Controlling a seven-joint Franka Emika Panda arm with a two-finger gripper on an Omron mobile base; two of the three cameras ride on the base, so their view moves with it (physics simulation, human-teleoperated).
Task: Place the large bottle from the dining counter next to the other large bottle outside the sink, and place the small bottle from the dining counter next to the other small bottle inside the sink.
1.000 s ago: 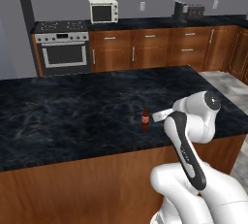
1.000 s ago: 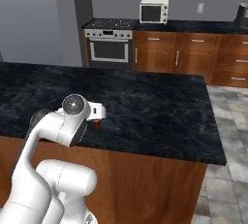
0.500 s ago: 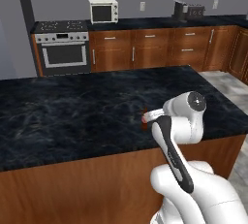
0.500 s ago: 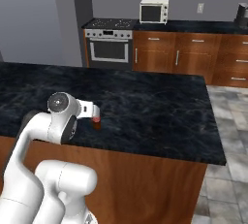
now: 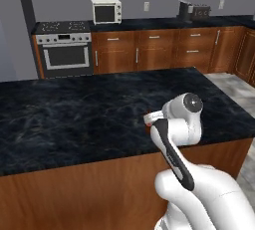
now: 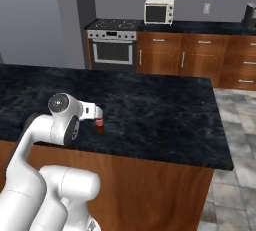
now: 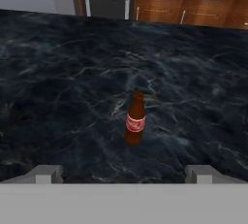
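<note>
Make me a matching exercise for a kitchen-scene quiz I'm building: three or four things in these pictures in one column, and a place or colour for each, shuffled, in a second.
Things:
1. small bottle
2. microwave
3. oven
4. dining counter

Descriptions:
A. white, on the back counter against the wall
B. glossy black veined top over reddish-brown wood sides
C. brown with a red label, upright on the dark stone top
D. steel front, set between wood cabinets and a grey wall

Pairs: 1-C, 2-A, 3-D, 4-B
</note>
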